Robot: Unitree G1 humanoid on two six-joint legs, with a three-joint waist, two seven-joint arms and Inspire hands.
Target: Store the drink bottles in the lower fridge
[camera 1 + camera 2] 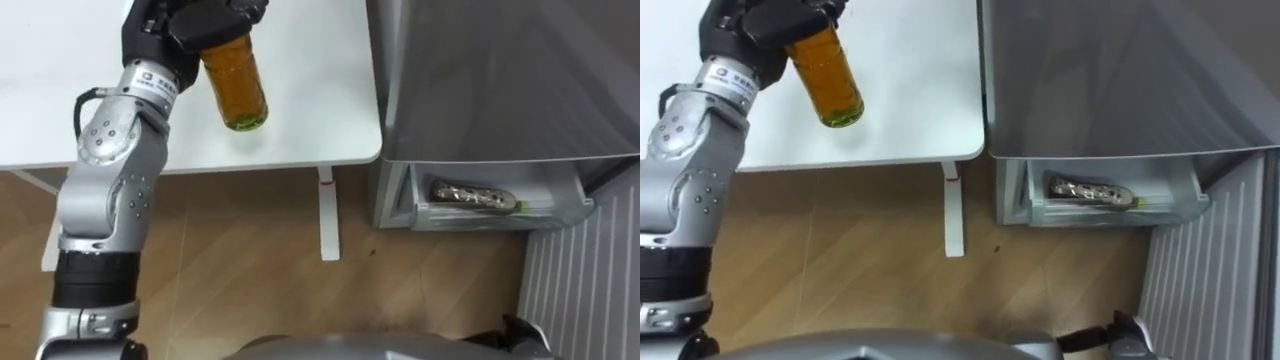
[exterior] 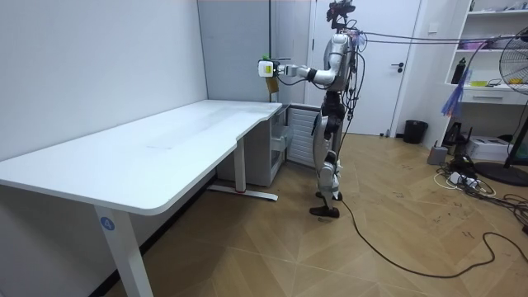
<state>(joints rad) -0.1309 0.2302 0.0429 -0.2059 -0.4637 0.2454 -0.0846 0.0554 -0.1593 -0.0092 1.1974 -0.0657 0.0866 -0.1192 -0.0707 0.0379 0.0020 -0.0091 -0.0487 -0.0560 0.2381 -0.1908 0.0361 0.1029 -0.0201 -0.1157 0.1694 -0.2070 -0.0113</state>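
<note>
Amber liquid fills the drink bottle [image 1: 236, 88], which hangs in the air above the right part of the white table [image 1: 310, 90], not far from its near edge. The bottle's long axis runs from far left to near right in the eye views: its upper part is buried in the left hand [image 1: 205, 22] and its round base points down toward the near edge and a little to the right, so the bottle is tilted rather than upright. The hand's dark fingers are curled tightly round the bottle's upper part, and the cap sticks out above that grasp. In the room view the arm reaches out at shoulder height, carrying the bottle well clear of the table top. To the right of the table, just beside its edge, stands the grey fridge [image 1: 500, 80]. Its lower drawer [image 1: 560, 205] is pulled out toward the robot, with a silvery packet [image 1: 470, 195] lying lengthwise in it. A ribbed white door panel [image 1: 590, 290] shows at the near right, above the wooden floor [image 1: 250, 260].
</note>
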